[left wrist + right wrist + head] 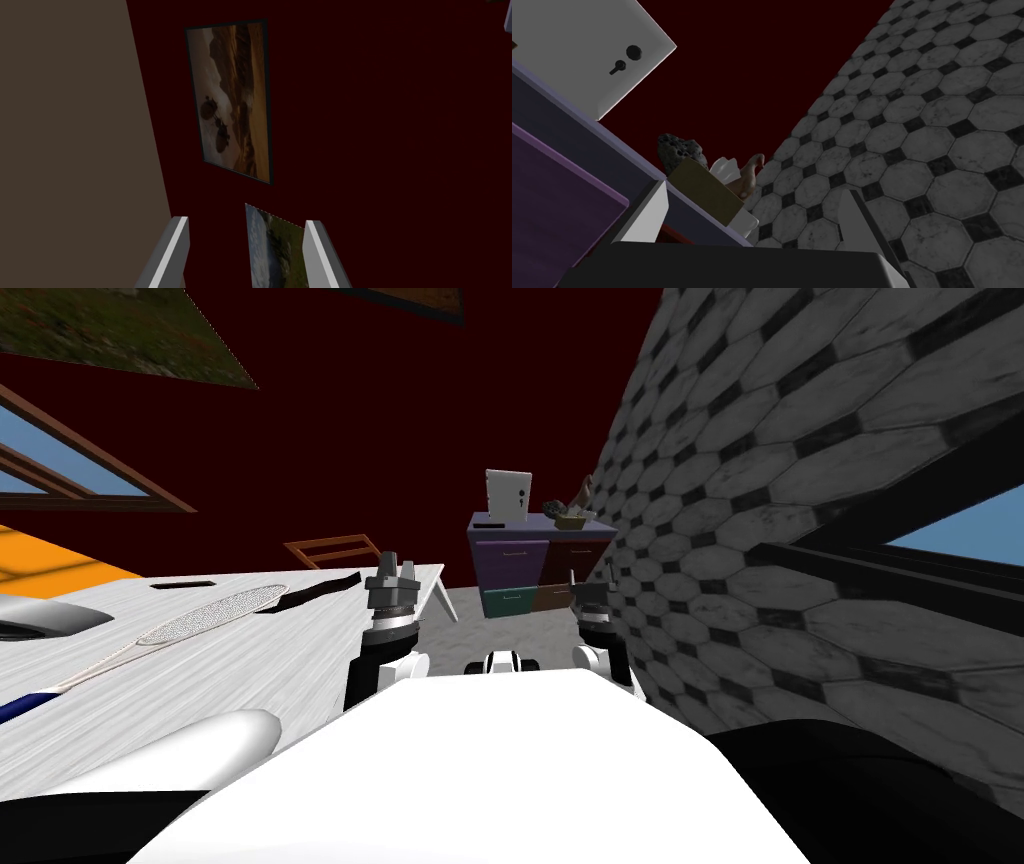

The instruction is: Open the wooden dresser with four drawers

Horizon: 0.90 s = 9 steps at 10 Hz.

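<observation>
The dresser (pixel 540 563) stands ahead against the dark red wall, beside the tiled wall. Its four drawer fronts are purple, dark red, teal and brown, all shut. On its top sit a white box (pixel 508 498), a dark rock (pixel 679 150) and a small brown box (pixel 704 192). My right gripper (pixel 592 583) is raised before the dresser's right side, open, with nothing between its fingers (pixel 654 210); the purple drawer front (pixel 552 200) lies just beside it. My left gripper (pixel 392 563) is held up left of the dresser, also open (pixel 247 235) and holding nothing.
A white table (pixel 200 658) runs along my left with a racket-like thing (pixel 210 613) on it. A wooden chair (pixel 335 550) stands behind the table. The black-and-white tiled wall (pixel 800 538) closes in on the right. Grey floor (pixel 470 633) leads to the dresser.
</observation>
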{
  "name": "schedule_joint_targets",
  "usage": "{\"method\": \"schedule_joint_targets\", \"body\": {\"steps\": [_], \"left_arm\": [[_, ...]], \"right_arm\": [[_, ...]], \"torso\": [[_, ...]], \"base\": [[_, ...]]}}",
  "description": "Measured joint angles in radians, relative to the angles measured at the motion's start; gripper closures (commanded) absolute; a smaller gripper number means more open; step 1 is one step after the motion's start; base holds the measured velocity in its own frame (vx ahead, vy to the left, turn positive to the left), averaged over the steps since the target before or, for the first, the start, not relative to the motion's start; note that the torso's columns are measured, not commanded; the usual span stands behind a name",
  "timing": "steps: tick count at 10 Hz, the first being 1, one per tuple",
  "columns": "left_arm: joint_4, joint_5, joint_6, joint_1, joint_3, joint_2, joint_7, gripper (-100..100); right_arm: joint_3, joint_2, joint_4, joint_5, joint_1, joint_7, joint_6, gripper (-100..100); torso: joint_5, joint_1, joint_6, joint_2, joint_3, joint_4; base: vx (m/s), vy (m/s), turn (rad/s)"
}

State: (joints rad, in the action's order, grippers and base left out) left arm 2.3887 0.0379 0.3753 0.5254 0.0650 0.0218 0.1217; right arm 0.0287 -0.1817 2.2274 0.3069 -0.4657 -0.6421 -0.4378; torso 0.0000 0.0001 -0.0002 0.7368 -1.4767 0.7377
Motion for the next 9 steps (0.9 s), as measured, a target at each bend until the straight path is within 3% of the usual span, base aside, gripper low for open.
{"method": "schedule_joint_targets", "body": {"steps": [9], "left_arm": [[0.000, 0.000, 0.000, 0.000, 0.000, 0.000, 0.000, 0]], "right_arm": [[0.017, -0.014, -0.057, 0.079, 0.019, -0.227, -0.024, -100]], "torso": [[0.000, 0.001, 0.000, 0.001, 0.001, 0.000]], "base": [[0.037, 0.005, 0.074]]}}
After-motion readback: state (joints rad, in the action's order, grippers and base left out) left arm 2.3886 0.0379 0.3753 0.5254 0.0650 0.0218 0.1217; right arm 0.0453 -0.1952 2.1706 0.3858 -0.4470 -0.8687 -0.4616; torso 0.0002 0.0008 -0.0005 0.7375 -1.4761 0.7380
